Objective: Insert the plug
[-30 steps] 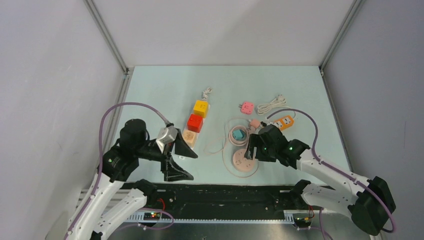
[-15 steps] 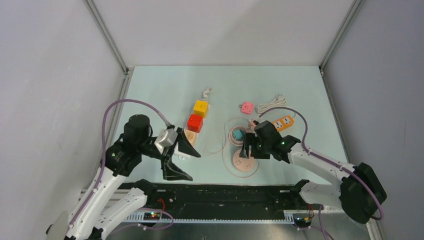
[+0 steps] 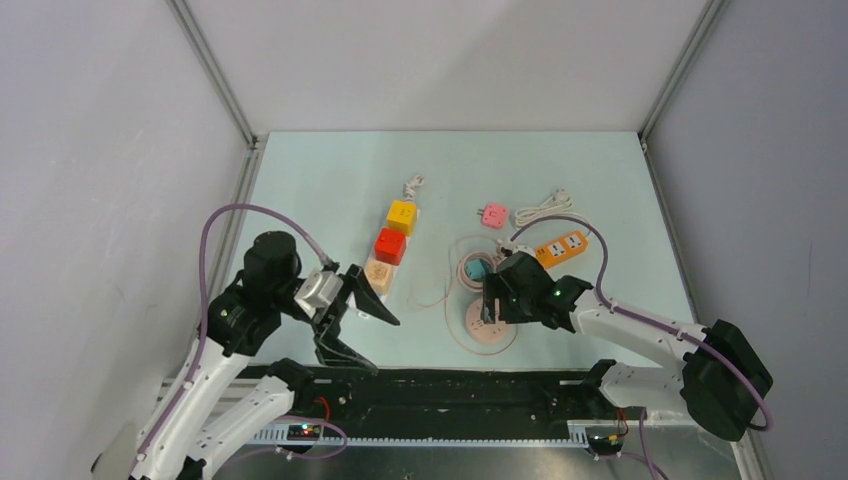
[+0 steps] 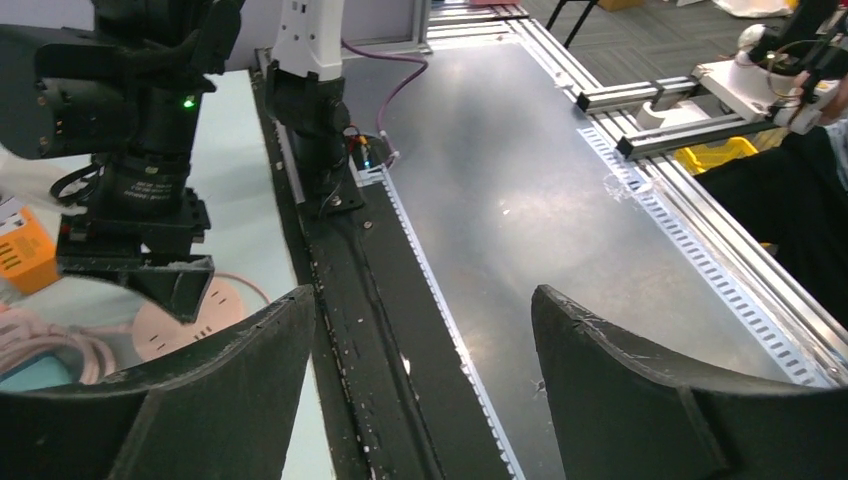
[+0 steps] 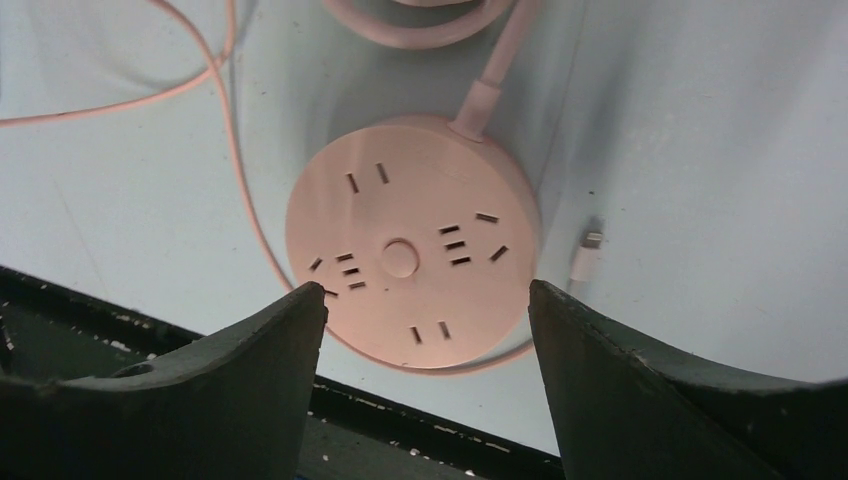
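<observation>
A round pink socket hub (image 3: 489,328) lies near the table's front edge, with its thin pink cable (image 3: 445,295) looped to its left. In the right wrist view the hub (image 5: 410,245) faces up between my fingers. My right gripper (image 3: 492,306) hovers just above it, open and empty (image 5: 425,290). My left gripper (image 3: 384,344) is open and empty to the left of the hub, turned sideways over the front edge (image 4: 425,295). The cable's plug is not visible; my right arm covers that spot.
A teal object (image 3: 477,268) sits in a cable coil behind the hub. A cube strip of yellow (image 3: 402,216), red and beige blocks, a pink adapter (image 3: 493,214), an orange power strip (image 3: 562,245) and a white cable (image 3: 541,208) lie further back. A small white connector (image 5: 590,248) lies beside the hub.
My right gripper has come down slightly, staying over the hub. My left gripper has rotated.
</observation>
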`<state>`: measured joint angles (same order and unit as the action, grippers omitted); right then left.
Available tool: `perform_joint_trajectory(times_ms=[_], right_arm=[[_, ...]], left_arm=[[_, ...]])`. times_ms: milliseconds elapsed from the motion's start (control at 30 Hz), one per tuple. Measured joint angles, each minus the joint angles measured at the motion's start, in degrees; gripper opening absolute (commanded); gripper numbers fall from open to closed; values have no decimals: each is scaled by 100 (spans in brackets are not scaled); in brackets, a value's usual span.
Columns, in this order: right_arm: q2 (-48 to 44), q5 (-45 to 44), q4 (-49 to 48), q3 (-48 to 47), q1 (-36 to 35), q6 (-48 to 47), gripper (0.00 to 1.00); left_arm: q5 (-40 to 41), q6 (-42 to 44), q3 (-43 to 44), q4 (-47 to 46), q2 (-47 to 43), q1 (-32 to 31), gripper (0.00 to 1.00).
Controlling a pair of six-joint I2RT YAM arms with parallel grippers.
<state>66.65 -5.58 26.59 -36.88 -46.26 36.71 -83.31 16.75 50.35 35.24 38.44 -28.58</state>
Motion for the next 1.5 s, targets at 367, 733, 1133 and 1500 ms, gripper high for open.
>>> perform_joint_trajectory(times_ms=[367,733,1133,1500], right_arm=[[31,-315,358,0,-13,299,67],[516,326,2,-2,-120,522,55],[1209,986,-428,-737,-468,520,68],[-59,195,15,-1591,787,94,63]], left_arm=[[1707,-367,0,-7,278,11,59],[4044,-1475,-173,-730,-15,11,58],[6223,-2253,-330,-1075,-144,11,71],[7316,-2551,-343,-1075,-136,52,79]])
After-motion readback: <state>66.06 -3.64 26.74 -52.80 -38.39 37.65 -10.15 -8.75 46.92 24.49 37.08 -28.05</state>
